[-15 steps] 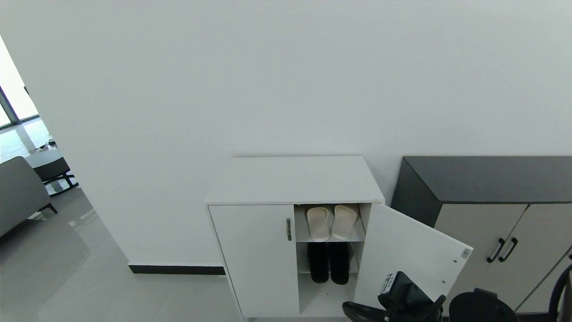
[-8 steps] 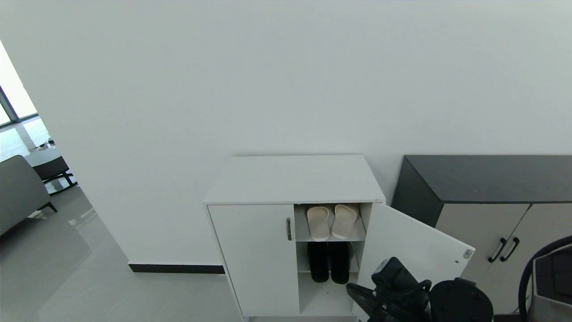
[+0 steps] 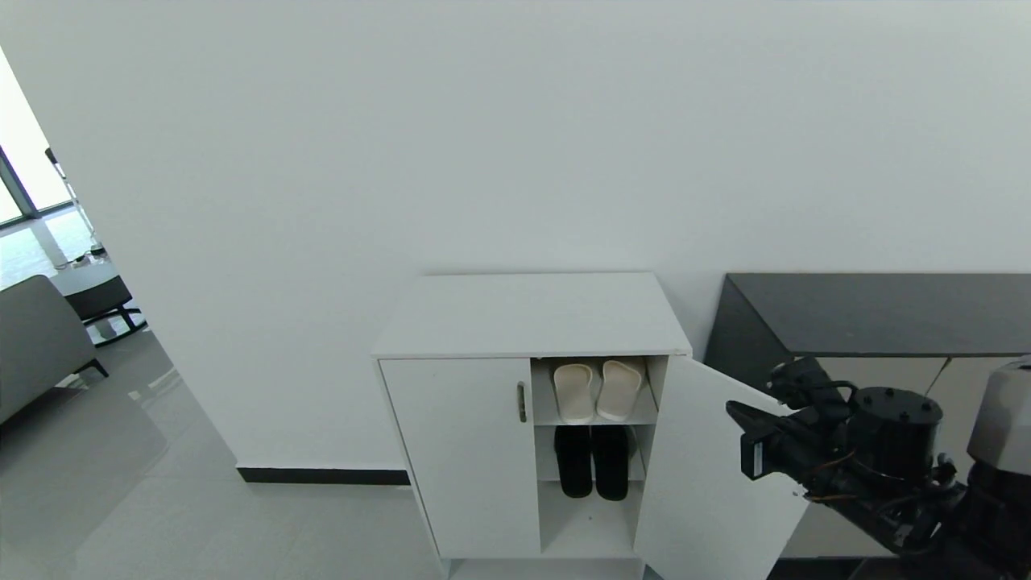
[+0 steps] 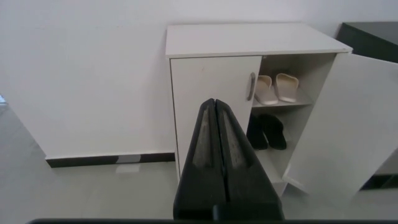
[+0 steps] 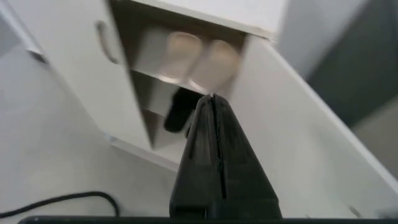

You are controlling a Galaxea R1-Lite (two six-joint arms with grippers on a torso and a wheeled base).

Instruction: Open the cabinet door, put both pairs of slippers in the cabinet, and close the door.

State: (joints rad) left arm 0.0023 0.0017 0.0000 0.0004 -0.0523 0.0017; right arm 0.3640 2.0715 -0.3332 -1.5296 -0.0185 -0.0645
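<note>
We see the white cabinet (image 3: 523, 318) standing against the wall, its left door (image 3: 459, 451) closed and its right door (image 3: 697, 499) swung wide open. Both pairs are inside the open right half: the cream slippers (image 3: 597, 390) lie side by side on the upper shelf, and the black slippers (image 3: 592, 461) lie side by side on the shelf below. The bottom compartment (image 3: 588, 528) beneath them holds nothing we can make out.

The right gripper (image 3: 734, 411) hangs at the free edge of the open door, pointing toward the cabinet; we cannot tell whether it touches the panel. Its fingers (image 5: 205, 143) are pressed together with nothing between them. The left gripper (image 4: 215, 102) is held well back from the cabinet, facing the closed left door, its fingers likewise clenched on nothing.

A dark-topped cabinet (image 3: 878, 310) stands just beside the white one on the right, and a grey sofa (image 3: 36, 342) sits far off to the left.
</note>
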